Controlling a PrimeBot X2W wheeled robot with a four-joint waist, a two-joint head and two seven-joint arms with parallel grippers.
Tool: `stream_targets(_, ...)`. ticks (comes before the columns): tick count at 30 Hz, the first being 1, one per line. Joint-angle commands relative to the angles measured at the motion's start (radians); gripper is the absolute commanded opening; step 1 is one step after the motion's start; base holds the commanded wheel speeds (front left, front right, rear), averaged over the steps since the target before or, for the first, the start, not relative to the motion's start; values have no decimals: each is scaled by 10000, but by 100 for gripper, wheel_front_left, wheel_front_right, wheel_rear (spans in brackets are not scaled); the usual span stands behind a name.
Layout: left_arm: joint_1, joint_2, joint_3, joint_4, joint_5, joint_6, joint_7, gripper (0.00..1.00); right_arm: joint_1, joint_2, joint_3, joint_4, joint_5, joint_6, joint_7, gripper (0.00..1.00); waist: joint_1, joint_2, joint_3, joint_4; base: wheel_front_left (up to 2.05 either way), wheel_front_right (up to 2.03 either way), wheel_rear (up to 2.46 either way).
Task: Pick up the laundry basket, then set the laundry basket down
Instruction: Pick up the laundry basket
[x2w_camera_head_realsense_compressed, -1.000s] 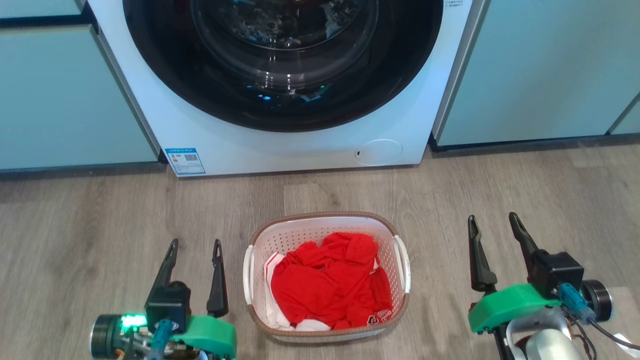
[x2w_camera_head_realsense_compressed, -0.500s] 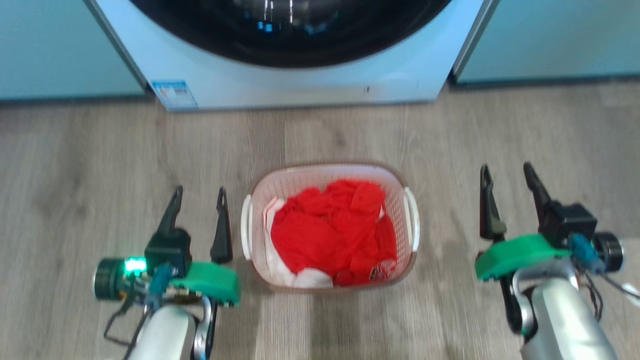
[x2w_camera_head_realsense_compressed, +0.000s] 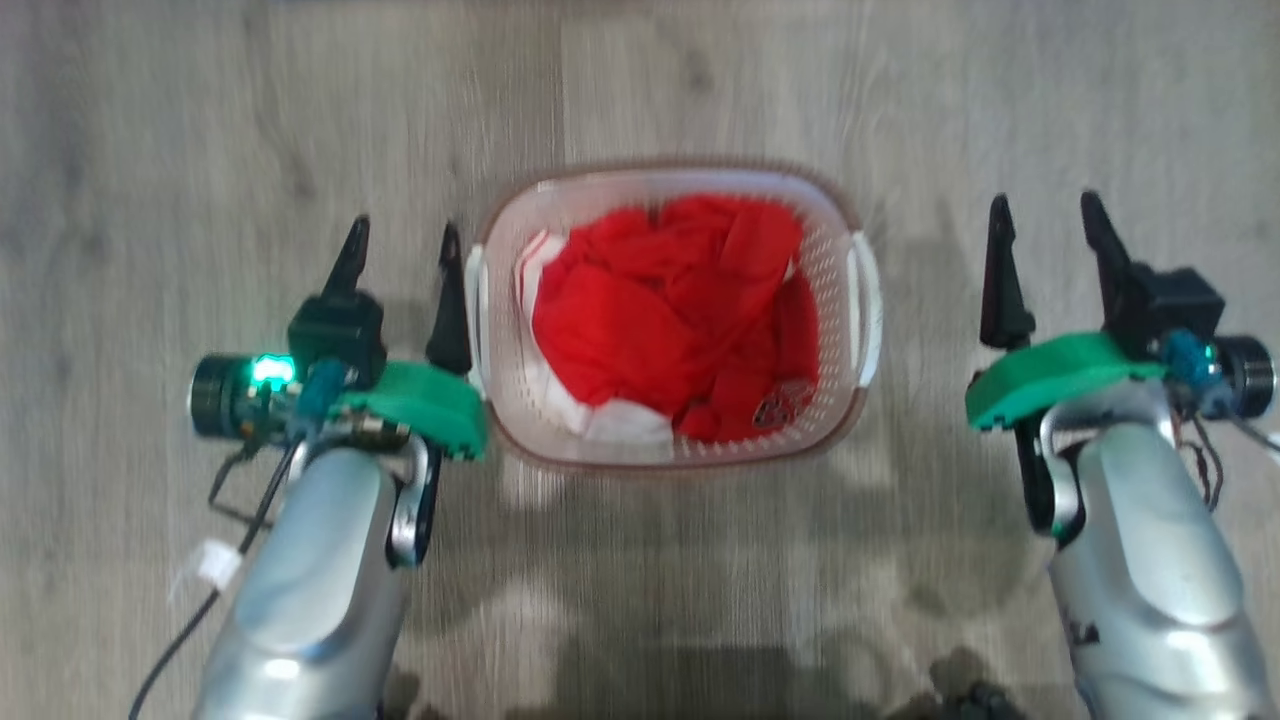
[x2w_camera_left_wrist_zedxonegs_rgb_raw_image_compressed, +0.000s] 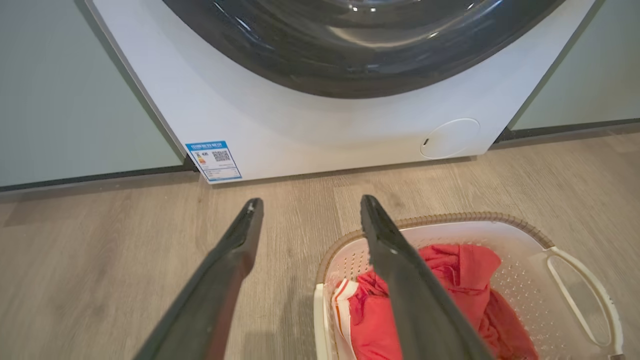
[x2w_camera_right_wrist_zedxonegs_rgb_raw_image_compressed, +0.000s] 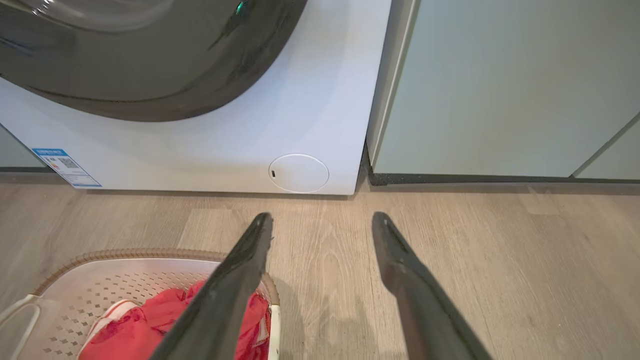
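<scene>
**Basket on the floor between two open pairs of jaws**

Head view: The small white plastic laundry basket (x2w_camera_head_realsense_compressed: 838, 290), with holes in its walls and a brown rim, sits on the grey-brown wooden floor (x2w_camera_head_realsense_compressed: 200, 120) in the middle. Crumpled red clothes (x2w_camera_head_realsense_compressed: 660, 310) and a bit of white cloth lie inside it. The left jaws are spread wide, just beside the basket's white left handle (x2w_camera_head_realsense_compressed: 476, 300). I cannot tell if the inner one touches it. The right jaws are spread wide too. They are to the right of the basket, apart from its white right handle (x2w_camera_head_realsense_compressed: 866, 310). Neither pair holds anything. The picture is a bit blurry.

Left wrist view: The left jaws stand open over the floor. The basket is near, on the right, and one jaw crosses in front of its left edge. Far off stands a big white washing machine (x2w_camera_left_wrist_zedxonegs_rgb_raw_image_compressed: 310, 125) with a dark round door (x2w_camera_left_wrist_zedxonegs_rgb_raw_image_compressed: 360, 50) and a small blue sticker (x2w_camera_left_wrist_zedxonegs_rgb_raw_image_compressed: 213, 160), between pale green cupboards (x2w_camera_left_wrist_zedxonegs_rgb_raw_image_compressed: 65, 100).

Right wrist view: The right jaws stand open with floor between them. The basket is near, on the left, and one jaw crosses in front of its right edge. The washing machine is far left, a cupboard far right.
</scene>
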Motion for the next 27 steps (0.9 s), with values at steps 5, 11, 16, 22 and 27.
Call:
stream_targets(5,-837,87,-109,410,-306,47,-93,100,-768,-54,235,363,-128,60,-122,100,-2,0,1659,248,0,0,0)
stream_targets(11,-1311,86,-498,985,-577,62,-93,100,-1278,-54,279,963,-124,60,-122,100,-2,0,2342,352,0,0,0)
stream_targets(16,-1634,86,-950,1653,-836,-32,-93,100,-1456,-54,363,1416,-81,60,-122,100,-2,0,2718,444,0,0,0)
stream_targets(22,-2047,86,-1477,2521,-1239,-68,-93,100,-1562,-54,471,1845,-88,60,-122,100,-2,0,3110,512,0,0,0)
stream_targets(27,-2386,86,-1726,2933,-1560,-44,-93,100,-1672,-54,571,2015,-68,60,-122,100,-2,0,3367,524,0,0,0)
